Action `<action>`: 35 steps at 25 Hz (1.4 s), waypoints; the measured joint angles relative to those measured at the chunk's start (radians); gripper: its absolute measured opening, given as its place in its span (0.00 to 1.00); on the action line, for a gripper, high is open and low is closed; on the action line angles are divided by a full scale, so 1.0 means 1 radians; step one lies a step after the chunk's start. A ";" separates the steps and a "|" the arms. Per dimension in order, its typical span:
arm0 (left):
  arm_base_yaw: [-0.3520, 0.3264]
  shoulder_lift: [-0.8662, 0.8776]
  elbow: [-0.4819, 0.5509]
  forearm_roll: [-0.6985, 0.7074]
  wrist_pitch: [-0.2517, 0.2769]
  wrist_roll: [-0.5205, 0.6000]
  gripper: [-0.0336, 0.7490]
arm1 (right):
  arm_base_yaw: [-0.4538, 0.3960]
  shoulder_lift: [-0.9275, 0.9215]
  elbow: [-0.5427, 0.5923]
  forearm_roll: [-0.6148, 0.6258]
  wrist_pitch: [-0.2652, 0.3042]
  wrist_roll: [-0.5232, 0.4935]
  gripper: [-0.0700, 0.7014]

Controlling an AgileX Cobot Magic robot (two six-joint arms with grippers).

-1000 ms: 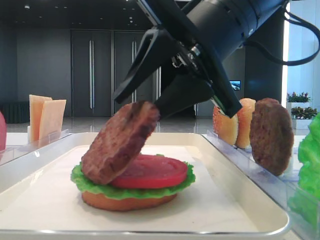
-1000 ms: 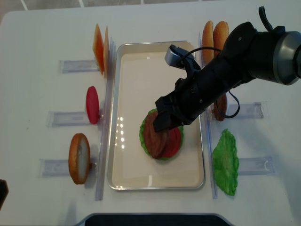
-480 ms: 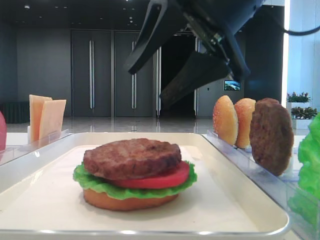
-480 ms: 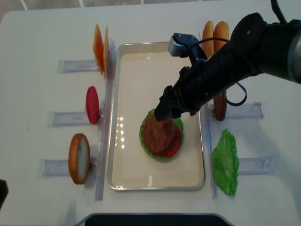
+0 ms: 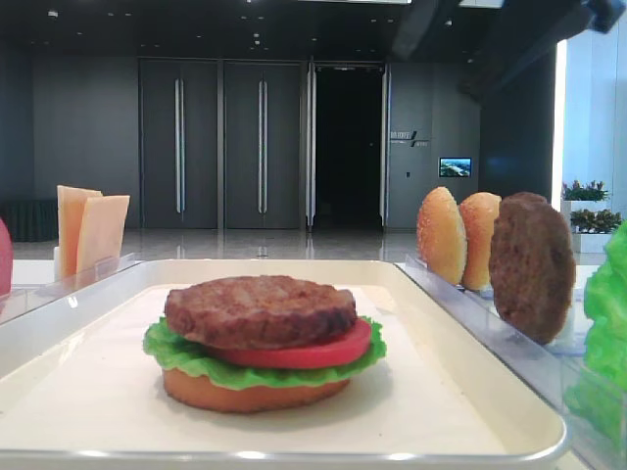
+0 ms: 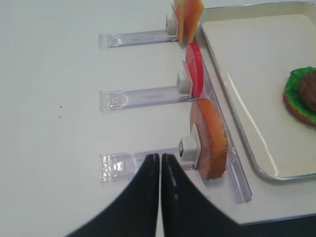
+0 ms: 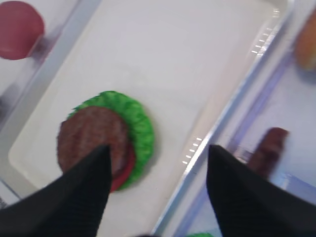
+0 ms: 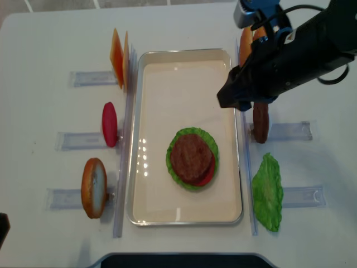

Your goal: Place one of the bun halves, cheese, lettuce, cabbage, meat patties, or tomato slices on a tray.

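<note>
A dark brown, grainy round meat patty [image 5: 260,310] now lies flat on the stack in the large cream-white rectangular tray [image 8: 150,206] — a second ago it hung tilted in the right hand [image 8: 234,99], one edge resting on the stack. Beneath the patty sit a smooth red tomato slice [image 5: 323,349], a frilly bright green lettuce leaf [image 5: 176,349] and a flat tan bun half [image 5: 250,394], all stacked squarely near the tray's front half. The right hand, its black fingers [image 7: 84,192] spread wide and holding nothing, has lifted clear and pulled back over the tray's right rim; in the low side view it has all but left the picture. The placing of this piece looks done, and the burger seems to want cheese or a top bun next.

Beside the tray's right rim a second dark patty [image 8: 260,121] stands on edge in a clear plastic holder [image 8: 290,130], with two golden sesame-speckled domed bun halves [image 5: 460,238] behind it and a green lettuce leaf [image 8: 268,192] standing in a holder in front. Beside the tray's left rim stand pale yellow-orange square cheese slices [image 8: 118,57], a red tomato slice on edge [image 8: 109,124] and an orange bun half [image 8: 93,187]. The left hand [image 6: 160,170] waits near that bun half — its fingers pressed together, empty.
</note>
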 joint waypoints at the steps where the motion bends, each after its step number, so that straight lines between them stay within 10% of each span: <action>1: 0.000 0.000 0.000 0.000 0.000 0.000 0.04 | -0.023 -0.017 0.000 -0.043 0.008 0.038 0.66; 17: 0.000 0.000 0.000 0.000 0.000 0.000 0.04 | -0.339 -0.133 0.000 -0.633 0.237 0.413 0.66; 35: 0.000 0.000 0.000 0.000 0.000 0.000 0.04 | -0.456 -0.190 0.025 -0.672 0.329 0.493 0.66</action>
